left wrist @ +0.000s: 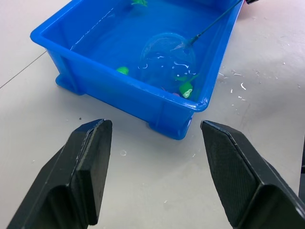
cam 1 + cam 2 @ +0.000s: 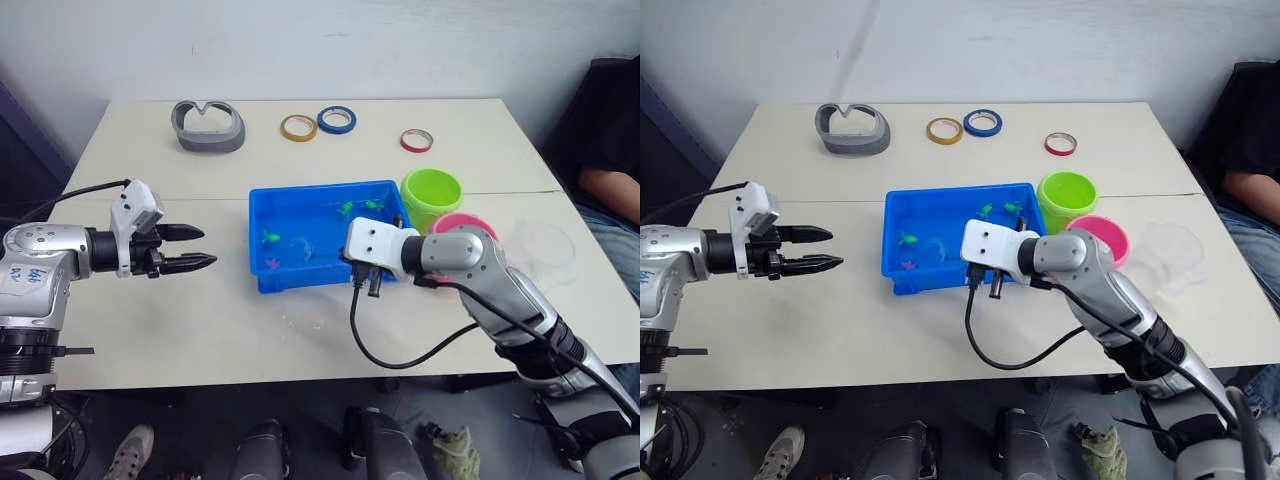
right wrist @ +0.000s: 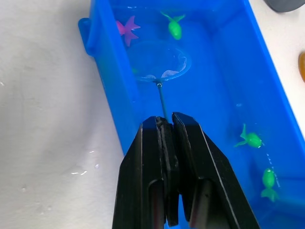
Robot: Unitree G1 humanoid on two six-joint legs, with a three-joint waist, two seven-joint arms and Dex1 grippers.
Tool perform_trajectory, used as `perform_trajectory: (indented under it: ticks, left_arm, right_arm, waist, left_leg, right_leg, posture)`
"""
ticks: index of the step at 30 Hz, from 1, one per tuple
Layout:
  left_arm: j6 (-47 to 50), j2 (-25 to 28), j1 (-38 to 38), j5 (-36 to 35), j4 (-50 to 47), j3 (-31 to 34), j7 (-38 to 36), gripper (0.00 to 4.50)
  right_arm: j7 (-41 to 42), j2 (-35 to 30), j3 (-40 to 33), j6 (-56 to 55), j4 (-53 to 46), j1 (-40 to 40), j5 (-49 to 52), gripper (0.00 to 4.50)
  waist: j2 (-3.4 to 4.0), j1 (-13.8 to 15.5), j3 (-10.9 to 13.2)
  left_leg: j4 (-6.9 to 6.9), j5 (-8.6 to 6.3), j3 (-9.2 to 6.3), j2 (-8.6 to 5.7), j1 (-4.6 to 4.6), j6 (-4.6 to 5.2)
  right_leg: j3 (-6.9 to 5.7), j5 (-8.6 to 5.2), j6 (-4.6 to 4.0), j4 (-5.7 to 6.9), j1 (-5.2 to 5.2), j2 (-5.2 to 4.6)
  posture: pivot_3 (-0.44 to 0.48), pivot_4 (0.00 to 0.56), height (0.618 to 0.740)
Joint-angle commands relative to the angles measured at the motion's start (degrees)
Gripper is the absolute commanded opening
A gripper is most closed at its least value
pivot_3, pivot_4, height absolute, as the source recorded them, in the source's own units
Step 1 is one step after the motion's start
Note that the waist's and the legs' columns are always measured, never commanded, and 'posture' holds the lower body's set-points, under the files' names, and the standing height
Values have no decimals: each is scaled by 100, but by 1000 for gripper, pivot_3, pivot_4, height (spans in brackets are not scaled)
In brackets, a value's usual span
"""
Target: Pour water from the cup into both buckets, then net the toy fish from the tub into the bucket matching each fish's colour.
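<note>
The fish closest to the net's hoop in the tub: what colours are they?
One magenta fish and one green fish, clearest in the right wrist view.

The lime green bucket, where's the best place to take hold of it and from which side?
Probably the lime green bucket by its open rim, claw coming from above: it stands upright, with the tub and the pink bucket close beside it, crowding its wall.

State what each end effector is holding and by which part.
Right end effector grips the net by its thin black handle. Left end effector is open, holding nothing.
</note>
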Motion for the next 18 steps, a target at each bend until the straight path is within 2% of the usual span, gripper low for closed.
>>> perform_trajectory:
  ticks: [1, 11, 18]
  left_arm:
    - [3, 82, 70, -156, -212, 219, 41, 3284]
    - [-13, 71, 208, -233, -335, 291, 107, 3284]
    - [-15, 90, 244, -285, -391, 303, 152, 3284]
  right_arm:
    - [68, 70, 75, -200, -71, -102, -70, 0]
    - [499, 521, 148, -239, 58, -305, 210, 0]
    - [439, 876, -296, 1008, 154, -390, 768, 0]
  waist:
    - [0, -10, 0]
    - [0, -46, 0]
    - [0, -118, 0]
  left_leg:
    - [-1, 0, 0, 0, 0, 0]
    - [-2, 0, -1, 0, 0, -1]
    - [-4, -1, -1, 0, -1, -1]
  right_leg:
    - [0, 0, 0, -1, 0, 0]
    - [-1, 0, 0, 0, -1, -3]
    - [-2, 0, 0, 0, -1, -8]
  posture:
    - [0, 150, 713]
    - [0, 150, 713]
    - [0, 150, 713]
